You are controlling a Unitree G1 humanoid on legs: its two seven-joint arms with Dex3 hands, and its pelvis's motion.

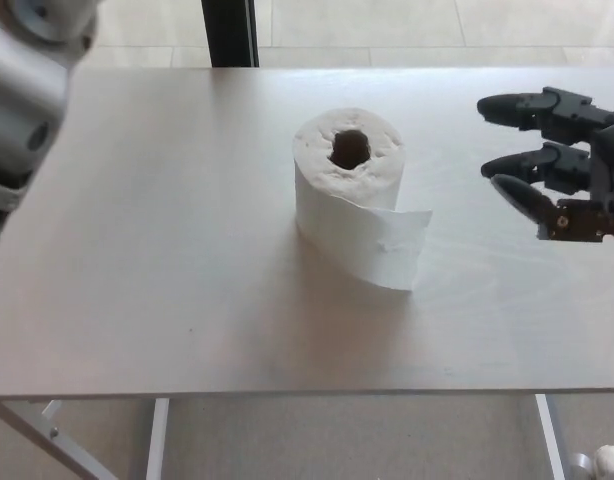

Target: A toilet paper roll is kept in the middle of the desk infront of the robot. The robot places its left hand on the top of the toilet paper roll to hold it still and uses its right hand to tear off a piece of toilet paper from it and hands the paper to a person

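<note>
The right hand (pixel 557 165) hangs at the right edge with fingers (pixel 532 105) spread, holding nothing, well apart from the toilet paper roll (pixel 349 185), which stands upright mid-surface (pixel 167 270) with its loose tail (pixel 399 248) hanging toward that hand. At far left only a grey arm (pixel 27 95) shows; its hand is out of sight. I'd set the left down flat on the roll's top first, then pinch the tail; there's bare room all round
</note>
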